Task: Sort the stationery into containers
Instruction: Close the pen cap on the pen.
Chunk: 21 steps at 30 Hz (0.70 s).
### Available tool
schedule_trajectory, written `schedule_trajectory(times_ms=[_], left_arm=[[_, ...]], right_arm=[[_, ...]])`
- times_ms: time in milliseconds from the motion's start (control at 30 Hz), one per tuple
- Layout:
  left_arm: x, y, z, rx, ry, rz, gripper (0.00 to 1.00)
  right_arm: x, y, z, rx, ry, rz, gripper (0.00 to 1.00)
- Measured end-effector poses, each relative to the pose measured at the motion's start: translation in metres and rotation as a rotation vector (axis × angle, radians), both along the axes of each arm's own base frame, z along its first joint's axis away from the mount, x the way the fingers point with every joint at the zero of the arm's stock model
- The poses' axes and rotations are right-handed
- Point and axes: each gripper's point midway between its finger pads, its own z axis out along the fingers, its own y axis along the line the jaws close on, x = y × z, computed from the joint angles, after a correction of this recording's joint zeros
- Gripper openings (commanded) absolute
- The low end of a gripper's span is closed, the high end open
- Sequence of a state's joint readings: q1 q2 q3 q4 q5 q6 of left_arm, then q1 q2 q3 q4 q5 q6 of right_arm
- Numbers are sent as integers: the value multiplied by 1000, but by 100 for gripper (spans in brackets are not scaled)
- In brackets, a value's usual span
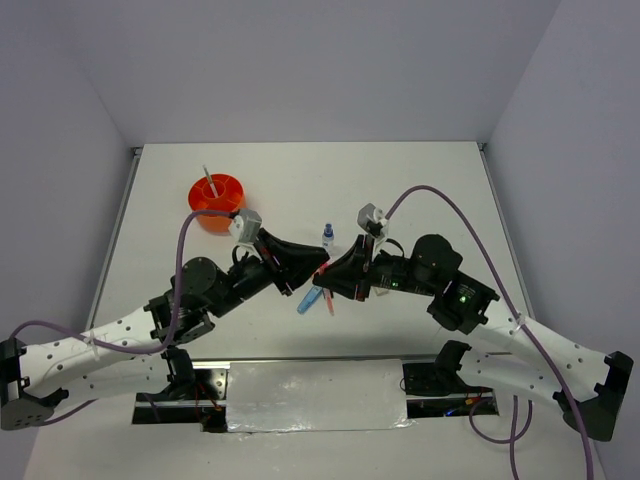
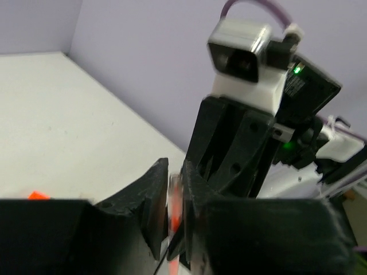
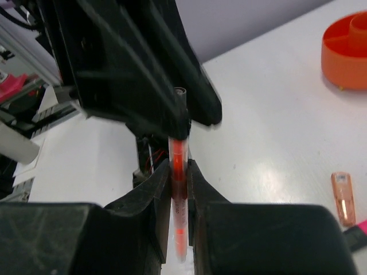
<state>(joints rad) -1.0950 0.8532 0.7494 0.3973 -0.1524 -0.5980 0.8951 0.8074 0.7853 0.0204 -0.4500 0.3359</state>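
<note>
A thin orange pen (image 3: 179, 166) with a clear barrel is held above the table between both grippers. My right gripper (image 3: 179, 172) is shut on its middle. My left gripper (image 2: 175, 192) is slightly open around the pen's other end (image 2: 174, 206). In the top view the left gripper (image 1: 320, 262) and the right gripper (image 1: 336, 272) meet tip to tip at the table's centre. The round orange cup (image 1: 216, 198) stands at the back left with a thin white-grey stick in it, and it also shows in the right wrist view (image 3: 344, 51).
A tiny blue-capped bottle (image 1: 327, 235) stands just behind the grippers. A blue marker (image 1: 309, 301) lies just in front of them. A small copper-brown piece (image 3: 342, 197) and a pink tip (image 3: 356, 228) lie on the table in the right wrist view.
</note>
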Motion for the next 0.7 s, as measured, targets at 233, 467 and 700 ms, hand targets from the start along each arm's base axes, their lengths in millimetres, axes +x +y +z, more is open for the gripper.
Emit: schedule_trajectory(times_ms=[233,467,700], left_arm=[[-3,1,-15,78,12,-10,48],[-6,8,-15,87,17,-4,40],[-6,13,-19,134,-2,3,3]], right_arm=[[3,4,12,49,-37,-28,0],[5,8,9,43,-36,-33,0],[8,16,3,27,-39,-25,0]])
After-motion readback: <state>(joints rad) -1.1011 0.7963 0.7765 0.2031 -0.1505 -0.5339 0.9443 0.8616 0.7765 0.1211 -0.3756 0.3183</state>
